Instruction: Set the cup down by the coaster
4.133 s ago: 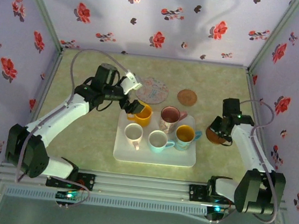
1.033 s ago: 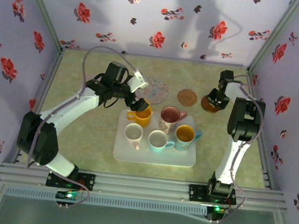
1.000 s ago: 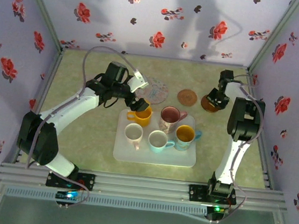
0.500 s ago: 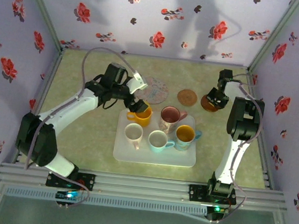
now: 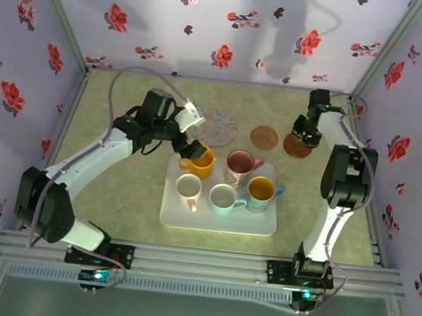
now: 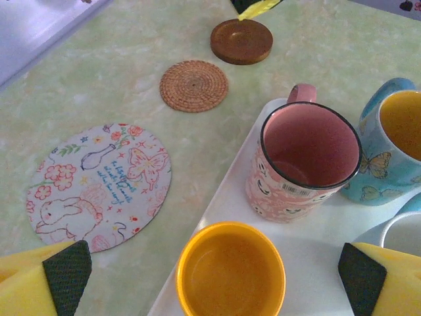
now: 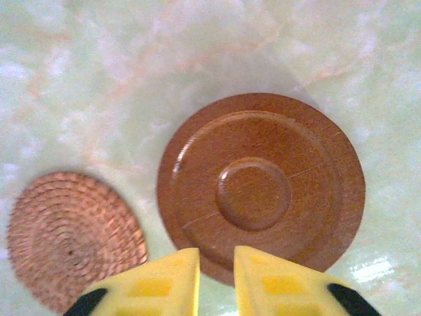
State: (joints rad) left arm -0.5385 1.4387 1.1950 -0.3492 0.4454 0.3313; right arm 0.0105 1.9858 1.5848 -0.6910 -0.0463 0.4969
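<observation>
Watching the left claw (image 6: 212,273), I see it spread wide and gripping nothing, with a finger on either side of the yellow cup (image 6: 230,263). That cup, which I take to be the one to move, sits at the far-left corner of the tray (image 6: 309,257).

My worry is an off-centre squeeze. One finger would meet the rim first and shove the cup over the tray's lip, or knock it into the pink mug (image 6: 309,148) just beside it. The other finger hangs close to the white cup (image 6: 401,230) and could clip it.

Beyond the tray's far edge the right claw (image 7: 216,263) hovers over the wooden coaster (image 7: 256,191). Its fingers are barely parted and hold nothing, and a careless descent could push that coaster into the woven coaster (image 7: 69,237) next to it.

Yellow cup and pink mug look empty; so does the blue mug (image 6: 401,125), as far as I can see in.
</observation>
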